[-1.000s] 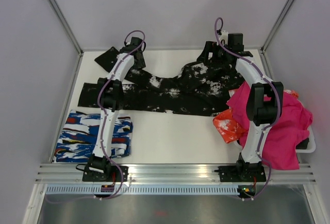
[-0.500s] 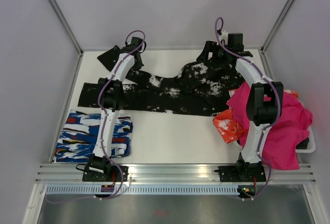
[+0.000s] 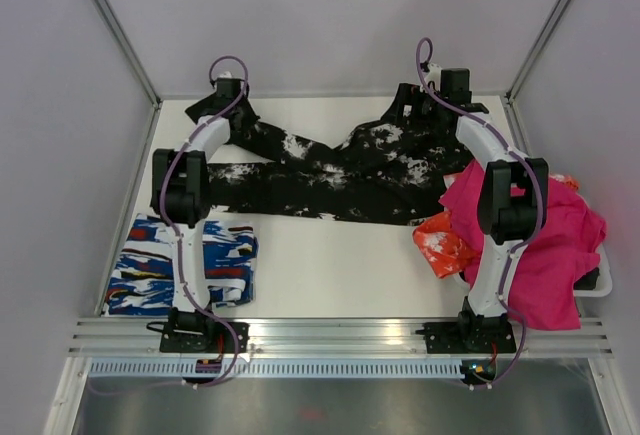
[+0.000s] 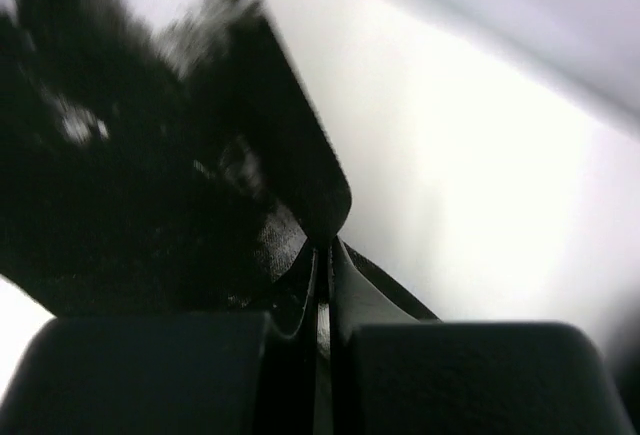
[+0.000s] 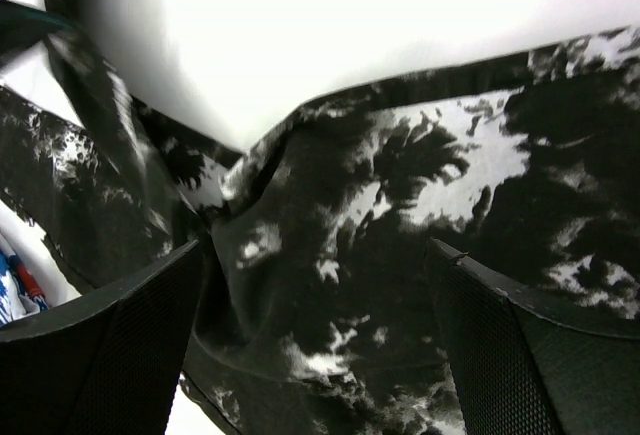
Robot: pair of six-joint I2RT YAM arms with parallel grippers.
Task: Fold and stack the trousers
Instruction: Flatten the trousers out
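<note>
The trousers (image 3: 340, 170), black with white splatter print, lie spread across the back of the table, legs to the left and waist to the right. My left gripper (image 3: 222, 110) is at the far left back and is shut on the end of one trouser leg. In the left wrist view, dark fabric (image 4: 170, 175) is pinched between the closed jaws of that gripper (image 4: 322, 252). My right gripper (image 3: 406, 105) hovers open over the waist end. Its fingers (image 5: 110, 355) straddle the printed trousers (image 5: 360, 245) without gripping them, around the right gripper (image 5: 315, 247).
A folded blue-white-red garment (image 3: 182, 261) lies at the near left. A magenta cloth (image 3: 535, 235) and an orange-and-white piece (image 3: 440, 245) are heaped at the right over a white tray (image 3: 598, 285). Walls enclose the table on three sides.
My left gripper has shut on the trouser leg end and turned and risen a little, lifting that leg with it. The right arm has stayed where it was.
</note>
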